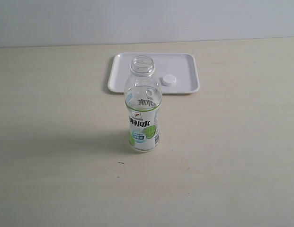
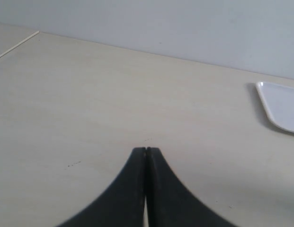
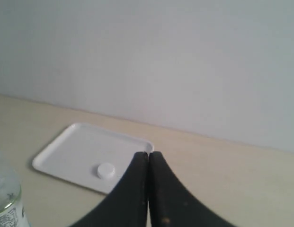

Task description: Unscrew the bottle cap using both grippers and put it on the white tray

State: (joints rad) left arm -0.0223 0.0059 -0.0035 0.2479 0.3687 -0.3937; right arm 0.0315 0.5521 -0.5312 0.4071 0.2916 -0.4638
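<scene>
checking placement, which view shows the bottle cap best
The exterior view: the bottle cap lies sharp on the fully visible white tray. The right wrist view shows it blurrier, beside its pincer. The left wrist view shows only a tray corner.

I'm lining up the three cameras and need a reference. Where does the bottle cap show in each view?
Exterior view: the bottle cap lies on the white tray, just right of the bottle neck.
Left wrist view: not in it; only a corner of the tray shows.
Right wrist view: the cap sits on the tray, beside the shut fingers.
Shared landmark: the white tray, seen in all three.
</scene>
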